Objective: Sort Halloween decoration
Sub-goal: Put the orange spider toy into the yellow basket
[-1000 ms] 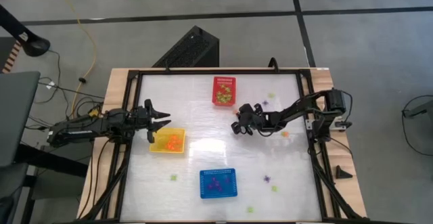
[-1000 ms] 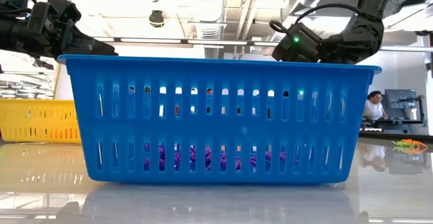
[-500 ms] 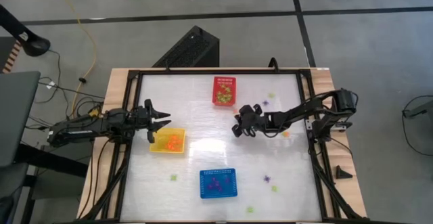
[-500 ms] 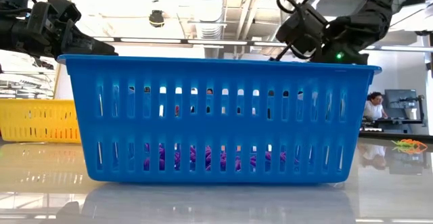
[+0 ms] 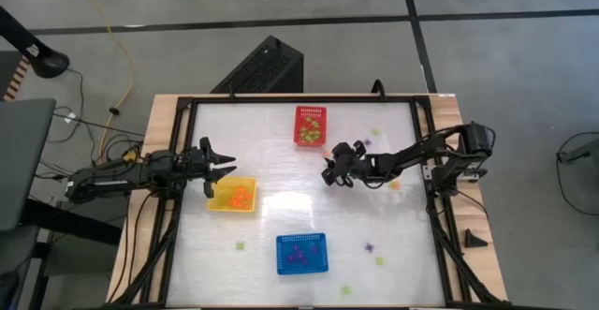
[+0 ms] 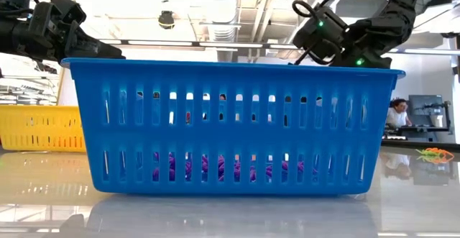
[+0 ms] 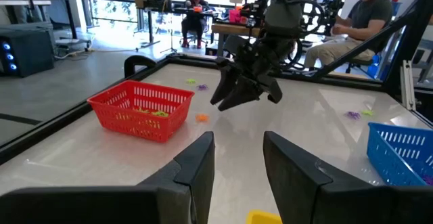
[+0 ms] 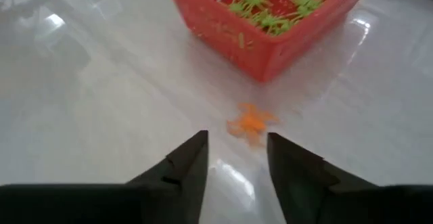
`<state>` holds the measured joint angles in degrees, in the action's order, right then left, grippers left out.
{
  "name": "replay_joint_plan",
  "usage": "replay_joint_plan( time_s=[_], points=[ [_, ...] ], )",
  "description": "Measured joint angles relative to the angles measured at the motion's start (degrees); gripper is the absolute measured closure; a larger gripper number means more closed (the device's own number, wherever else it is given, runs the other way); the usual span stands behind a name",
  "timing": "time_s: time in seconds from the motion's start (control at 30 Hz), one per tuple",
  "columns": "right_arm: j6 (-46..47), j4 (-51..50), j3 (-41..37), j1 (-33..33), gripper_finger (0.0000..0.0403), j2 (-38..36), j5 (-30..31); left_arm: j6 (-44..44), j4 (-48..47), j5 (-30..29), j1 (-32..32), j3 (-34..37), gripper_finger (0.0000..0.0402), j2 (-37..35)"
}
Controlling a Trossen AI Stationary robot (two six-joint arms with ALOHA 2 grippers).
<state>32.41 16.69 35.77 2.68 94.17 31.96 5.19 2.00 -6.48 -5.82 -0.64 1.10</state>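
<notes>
While the left gripper [image 5: 225, 167] waits spread beside the yellow basket [image 5: 232, 197], the high view puts the right gripper [image 5: 328, 170] near the red basket [image 5: 311, 125]; its wrist view shows fingers [image 8: 186, 158] apart, an orange trinket [image 8: 251, 123] lying just beyond

Grey floor [image 5: 281, 10] crossed by dark seams surrounds the table. Overhead run exposed ducts [image 6: 223, 8]; people sit at desks [image 7: 230, 29] beyond its far edge.
</notes>
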Motion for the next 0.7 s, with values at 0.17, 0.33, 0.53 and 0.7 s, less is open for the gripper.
replay_joint_plan(
  time_s=[0.17,0.33,0.53,0.7],
  points=[
    [-1.96,2.86,-0.17,0.58,0.0165,2.25,1.71,0.00,0.01,0.01,0.00,0.00,0.0285,0.00],
    [-4.25,10.57,-0.11,1.12,0.0148,9.03,1.36,0.00,0.00,-0.01,-0.01,0.00,0.0285,0.00],
    [-3.98,13.33,0.18,1.27,0.0167,13.94,2.30,0.00,0.00,0.00,0.00,0.00,0.0285,0.01],
    [-3.96,13.37,0.20,1.29,0.0223,14.66,1.76,-0.02,0.02,0.00,-0.02,0.00,0.0285,0.02]
  ],
)
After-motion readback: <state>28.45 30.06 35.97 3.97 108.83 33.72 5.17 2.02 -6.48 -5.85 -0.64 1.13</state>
